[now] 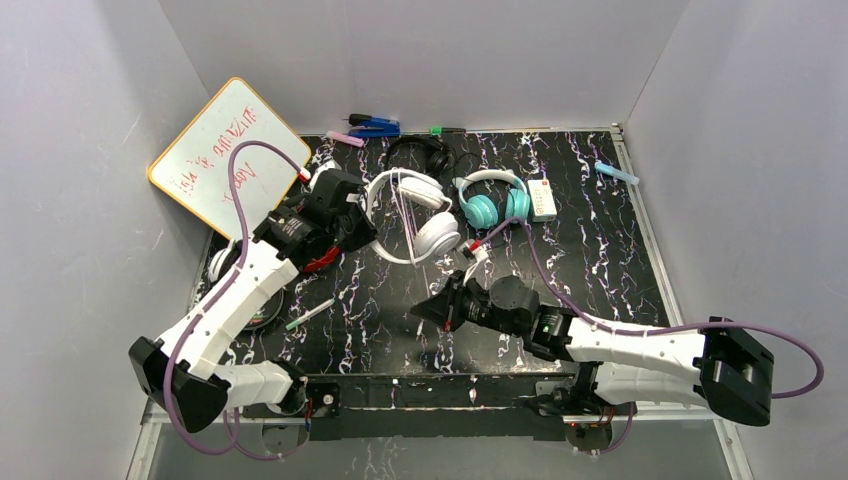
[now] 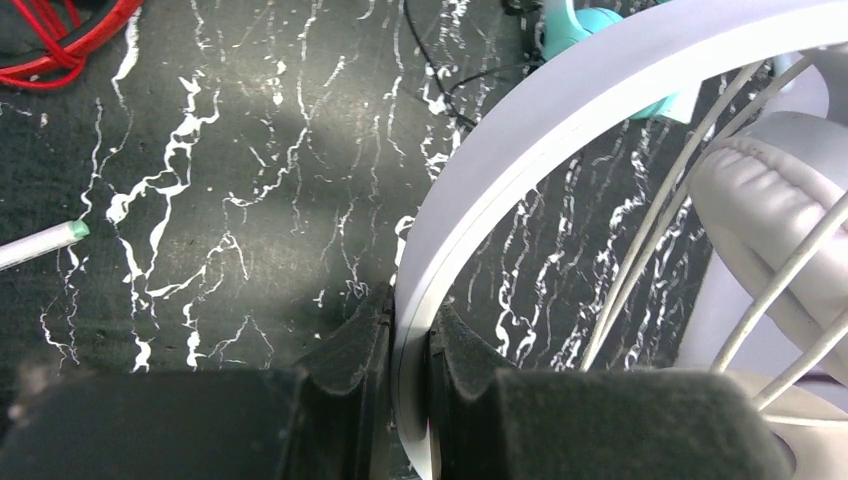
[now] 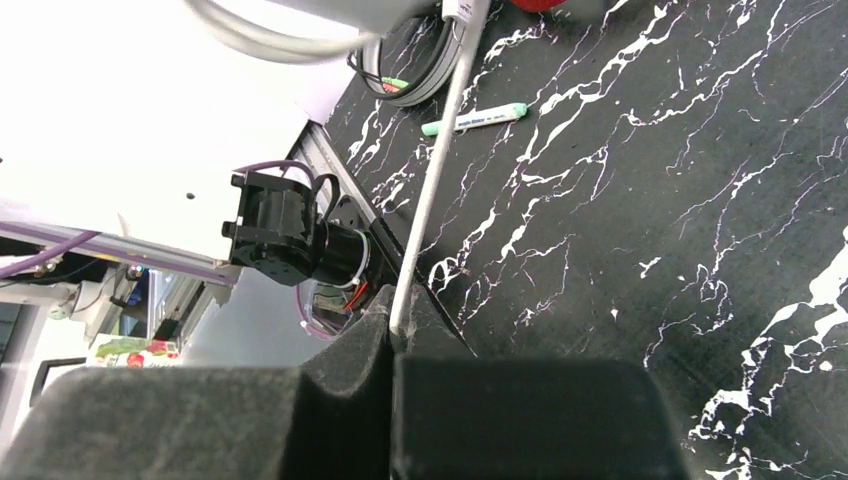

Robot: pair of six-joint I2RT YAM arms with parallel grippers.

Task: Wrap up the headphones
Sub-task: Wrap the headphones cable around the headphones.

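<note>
Wrapping: how far along, approx.? (A)

Partway on one pair, by my read. All-white over-ear headphones w/ padded cups [image 1: 418, 215] hang in the L gripper above the black white-veined worktop [image 1: 600, 270]. Their thin white cord [image 3: 430, 190] looks wound across them a few turns, w/ a free length to go. Teal pair w/ white band [image 1: 490, 200] and small black pair [image 1: 420, 155], both near the back edge, look unwrapped. (B)

And the claws? (A)

L gripper [image 2: 410, 335] pinches the white headband. R gripper [image 3: 395, 335], towards the front edge, is pressed together on the cord, which runs taut. (B)

Any view tell more than the rest? (A)

Top cam gives the layout of the pairs but not the grips. L wrist cam alone shows the band between the pads and cord strands over a cup, plus a red cord [image 2: 60, 40] at that frame's corner. R wrist cam alone shows the cord nipped. (B)
</note>
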